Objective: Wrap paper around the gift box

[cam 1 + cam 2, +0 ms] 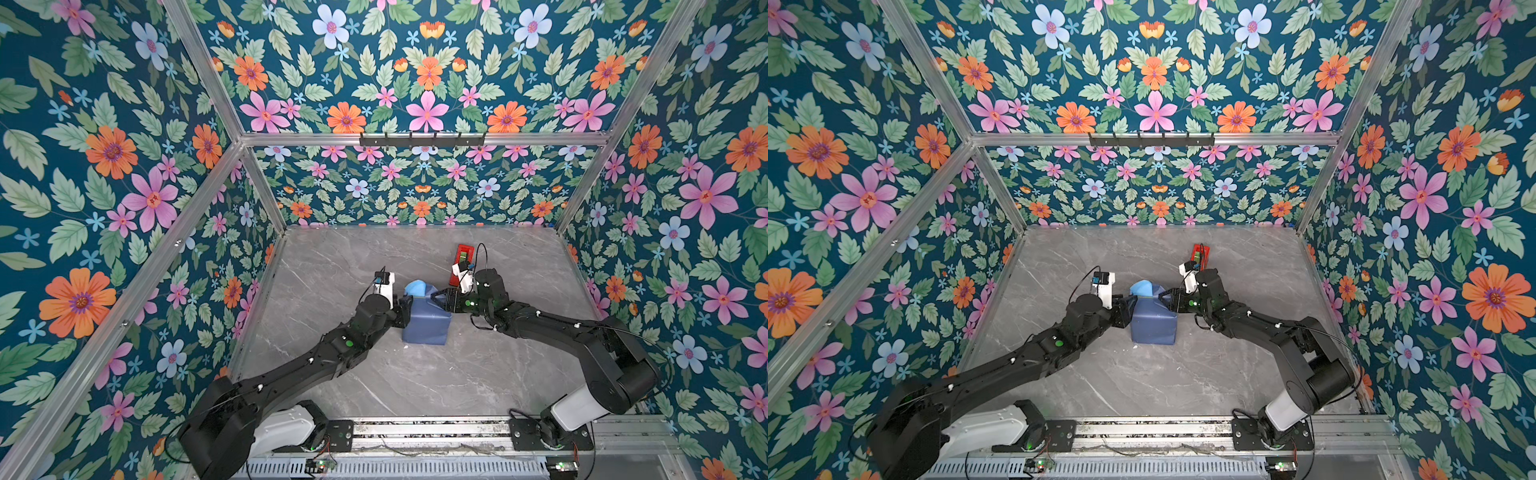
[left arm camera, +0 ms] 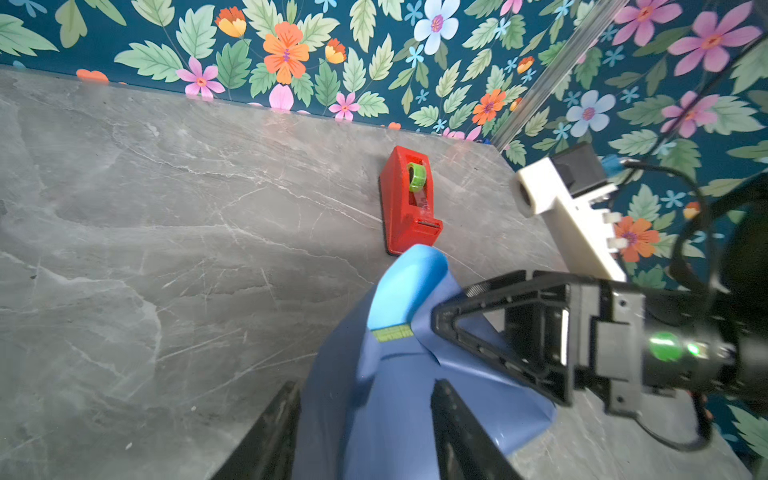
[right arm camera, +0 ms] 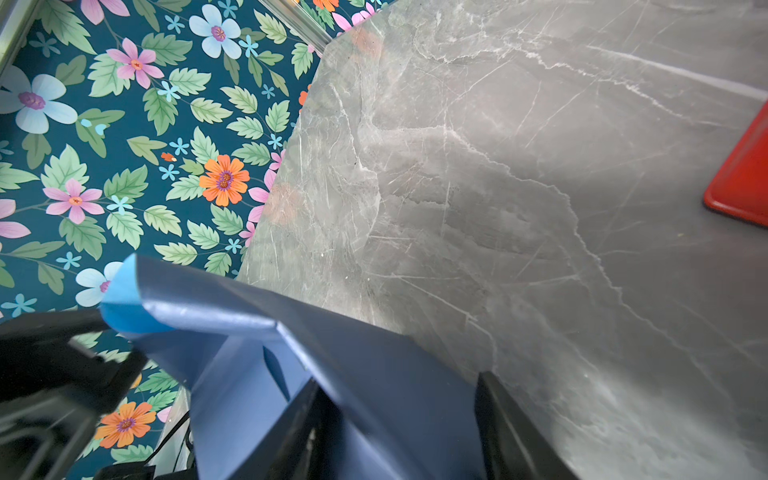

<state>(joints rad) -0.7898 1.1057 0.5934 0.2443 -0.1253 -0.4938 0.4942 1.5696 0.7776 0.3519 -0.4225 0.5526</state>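
Note:
The paper, slate blue face outward, is folded round the gift box, which is hidden inside; the parcel stands upright mid-table. A light blue flap sticks up at its far top, with a short strip of green tape below it. My left gripper is at the parcel's upper left. It is open, its fingers apart with paper between them. My right gripper is at the upper right, its fingers part open around the wrapped box.
A red tape dispenser with a green roll stands just behind the parcel, close to my right wrist. The grey marble table is walled by floral panels on three sides, and the arm bases sit along the front rail.

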